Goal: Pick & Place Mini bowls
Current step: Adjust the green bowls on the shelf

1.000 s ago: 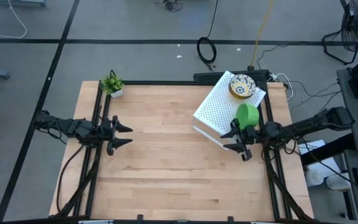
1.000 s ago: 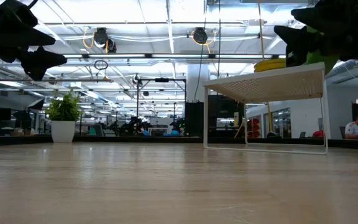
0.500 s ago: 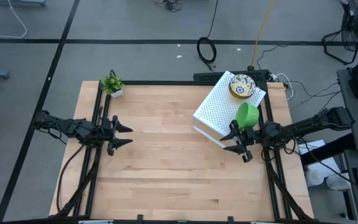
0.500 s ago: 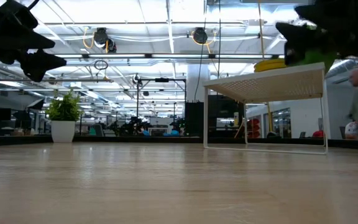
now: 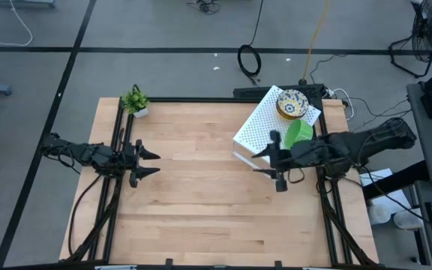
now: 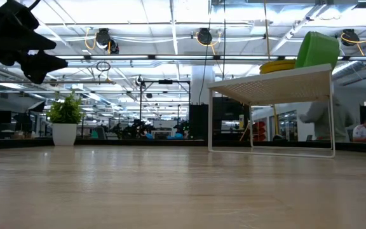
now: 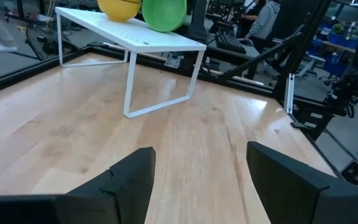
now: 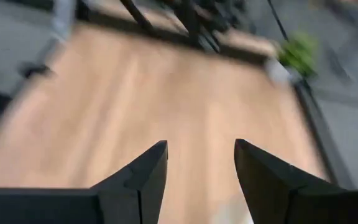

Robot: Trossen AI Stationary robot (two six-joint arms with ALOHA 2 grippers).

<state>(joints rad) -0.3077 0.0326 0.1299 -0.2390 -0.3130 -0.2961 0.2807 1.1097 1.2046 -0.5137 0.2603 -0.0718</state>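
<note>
A white perforated rack (image 5: 265,124) stands at the table's far right. On its top rest a cream patterned mini bowl (image 5: 292,103) and, nearer, a green mini bowl (image 5: 298,133), tilted on its side (image 6: 316,49). My right gripper (image 5: 275,160) hovers open, high over the rack's near left corner, and points toward the table's left; nothing is between its fingers (image 8: 201,146). At the table's left edge my left gripper (image 5: 152,161) waits open and level, facing the rack (image 7: 201,152).
A small potted plant (image 5: 135,101) stands at the far left corner. Black frame rails (image 5: 120,150) run along the table's sides. Bare wood lies between the two grippers and toward the near edge. A person (image 6: 323,121) stands in the room behind the rack.
My right gripper has risen from beside the green bowl at the rack's near end and swung toward the table's left, tipping from nearly level to a downward slant. It has left the low view. Its fingers have stayed apart, and the green bowl remains tilted on the rack.
</note>
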